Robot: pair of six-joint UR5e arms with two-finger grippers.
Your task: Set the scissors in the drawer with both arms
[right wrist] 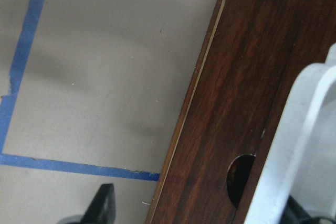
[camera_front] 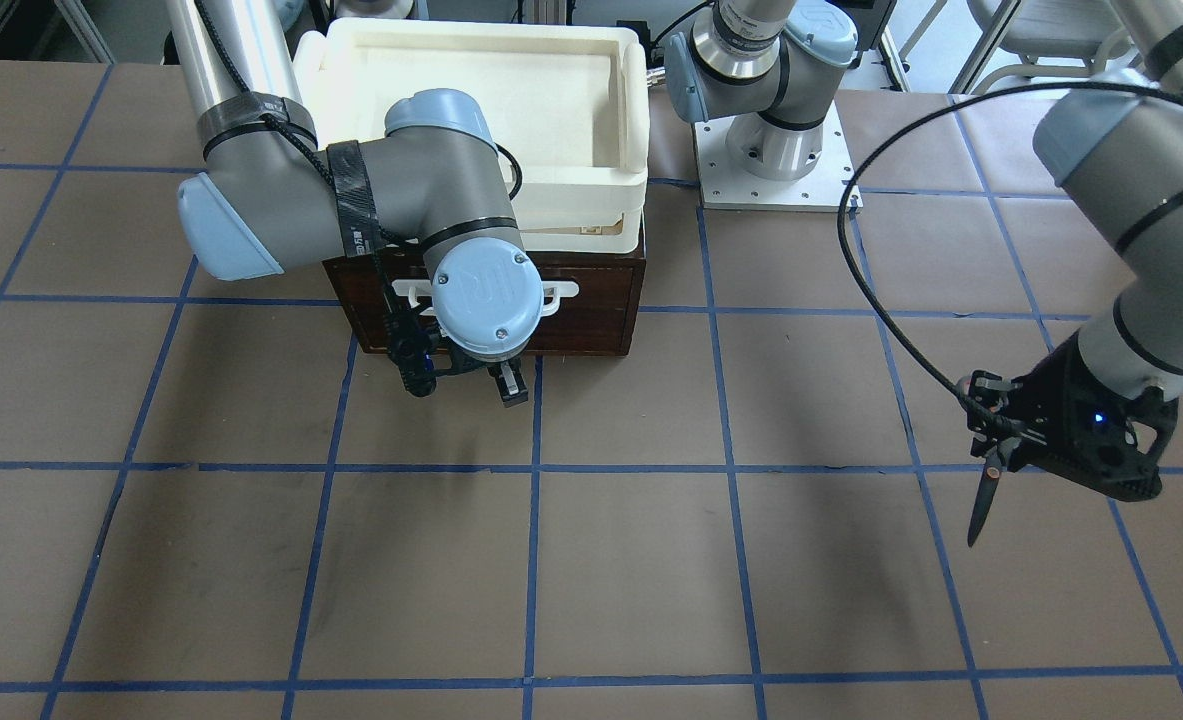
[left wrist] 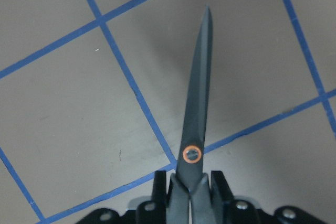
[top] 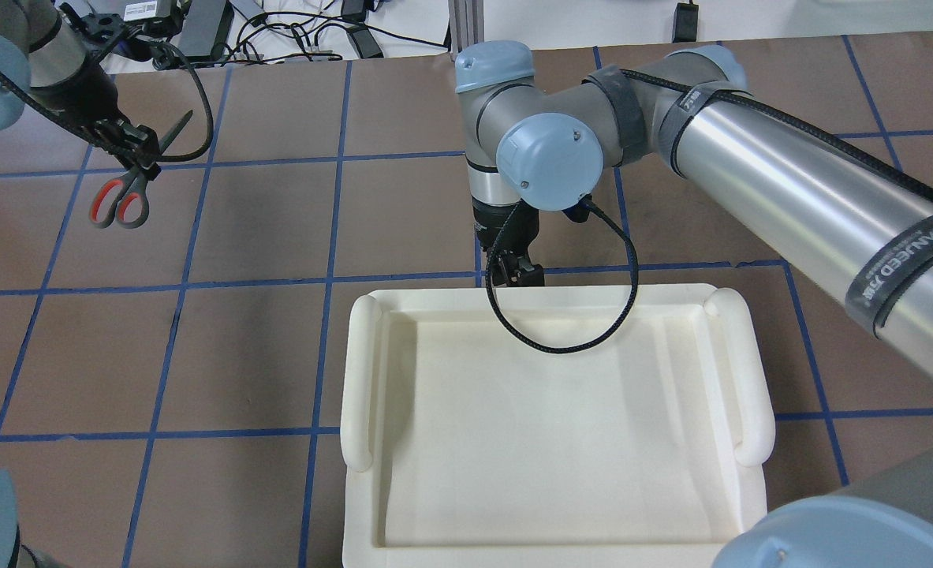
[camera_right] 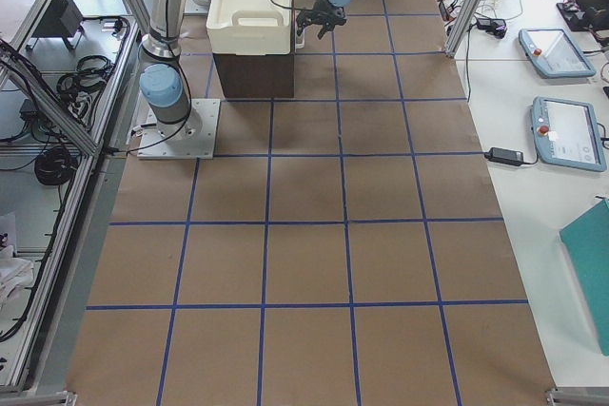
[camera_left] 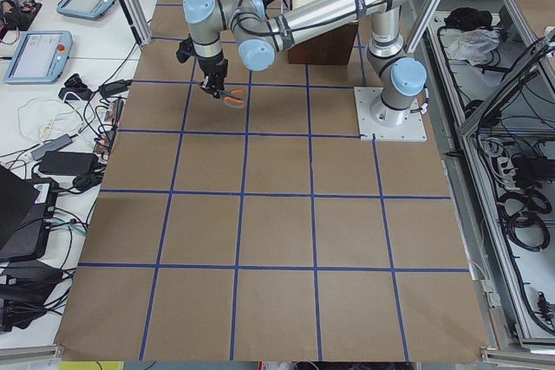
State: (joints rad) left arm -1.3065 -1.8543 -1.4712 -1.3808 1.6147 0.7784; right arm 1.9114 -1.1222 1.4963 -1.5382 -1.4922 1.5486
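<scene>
The left claw [left wrist: 190,195] is clamped on the scissors [top: 119,201], its fingers [left wrist: 157,195] pinching the neck just behind the orange-ringed pivot. The blades are closed and point away from the robot, and the loops trail back toward it. The pair hangs above the desk [camera_front: 651,560], well apart from the cabinet.

I judge the scissors light and stiff, with smooth metal that could swivel or slip in a two-point pinch. The neck by the pivot is a sound hold because it keeps the blades together.

Further right, the right claw [camera_front: 509,385] sits low against the drawer [camera_front: 591,310], which looks fully shut. Its jaws are spread with the white handle between them. The white bar handle [right wrist: 310,129] lies just beside one finger and does not look pinched. A foam tray [top: 360,379] sits on top of the cabinet.
</scene>
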